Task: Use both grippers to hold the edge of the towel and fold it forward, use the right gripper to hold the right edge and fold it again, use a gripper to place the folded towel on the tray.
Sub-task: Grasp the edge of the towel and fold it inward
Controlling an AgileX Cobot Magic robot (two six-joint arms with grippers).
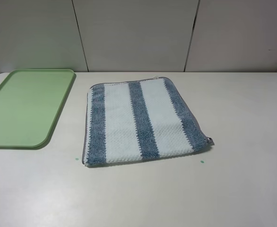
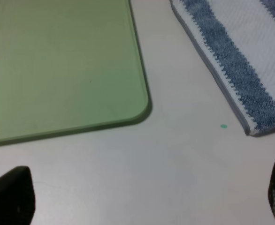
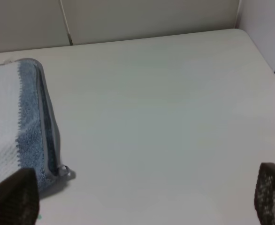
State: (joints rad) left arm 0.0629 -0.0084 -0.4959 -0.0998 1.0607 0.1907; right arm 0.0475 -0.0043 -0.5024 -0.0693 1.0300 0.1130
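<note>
The towel [image 1: 141,123], blue-grey and white striped, lies flat in the middle of the table, and its right side shows stacked layers [image 3: 48,140]. Its grey hem edge [image 1: 85,137] runs down the left side, and a small loop [image 1: 210,140] sticks out at the near right corner. The light-green tray [image 1: 34,109] rests empty at the left. Neither arm appears in the exterior high view. My left gripper [image 2: 144,197] hangs open over bare table near the tray corner [image 2: 142,110] and the towel's near left corner [image 2: 257,124]. My right gripper [image 3: 142,197] is open high above the table, well short of the loop [image 3: 64,171].
White wall panels [image 1: 138,33] stand behind the table's far edge. Two tiny green marks [image 1: 202,161] [image 1: 76,159] dot the tabletop near the towel's front corners. The table's right edge [image 3: 262,51] meets another white panel.
</note>
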